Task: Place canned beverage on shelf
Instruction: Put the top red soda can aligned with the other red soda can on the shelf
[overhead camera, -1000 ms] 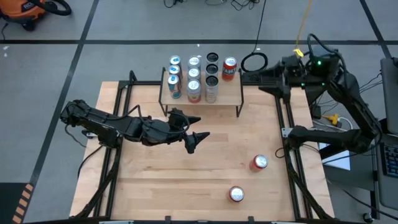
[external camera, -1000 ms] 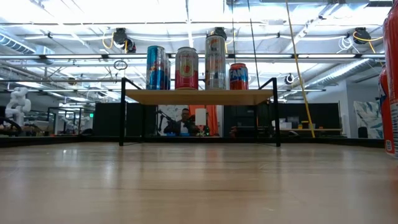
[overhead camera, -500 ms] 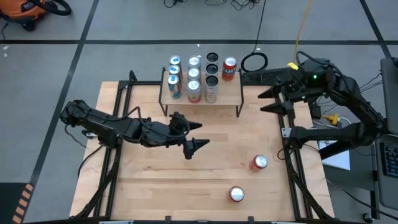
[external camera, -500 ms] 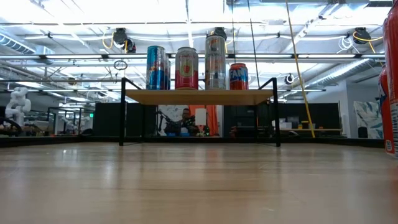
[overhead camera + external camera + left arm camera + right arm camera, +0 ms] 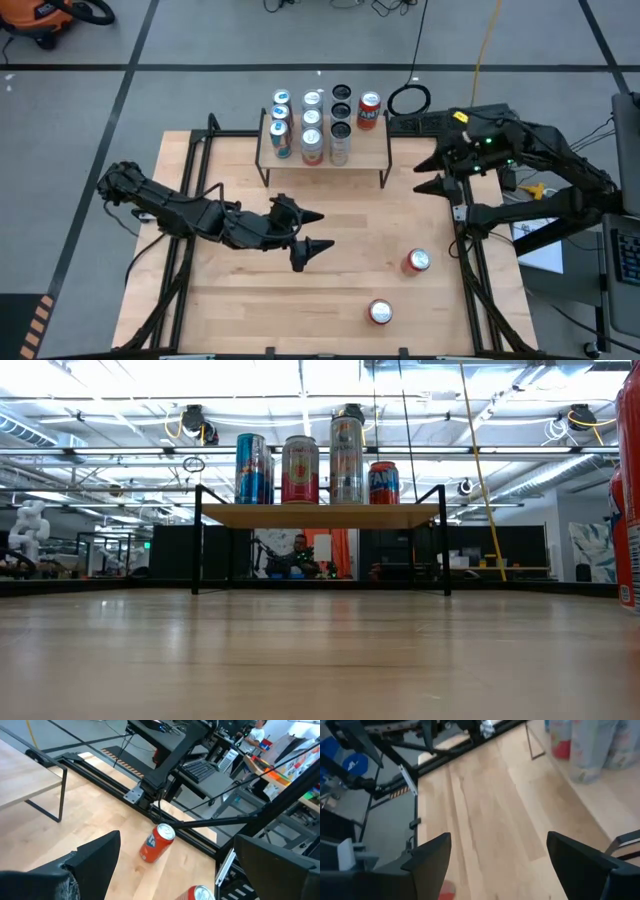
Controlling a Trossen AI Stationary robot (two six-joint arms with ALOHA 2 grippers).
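Observation:
Two red cans stand upright on the wooden table: one (image 5: 417, 261) at the right, also in the left wrist view (image 5: 156, 842), and one (image 5: 380, 312) near the front edge (image 5: 197, 893). The small shelf (image 5: 370, 150) at the table's far side carries several cans on its light wood top (image 5: 320, 515). My left gripper (image 5: 312, 231) is open and empty over the table's middle, left of the two red cans. My right gripper (image 5: 428, 172) is open and empty above the table's right edge, right of the shelf.
Black frame rails (image 5: 465, 250) run along the table's left and right sides. A red can (image 5: 628, 490) stands very close at the low view's right border. A person (image 5: 298, 555) sits in the room behind the shelf. Bare wood lies between the shelf and the red cans.
My left gripper has gone toward the table's near edge, staying open. My right gripper has swung from behind the table's far right corner toward the near edge, coming over the table's right side, still open. The cans have not moved.

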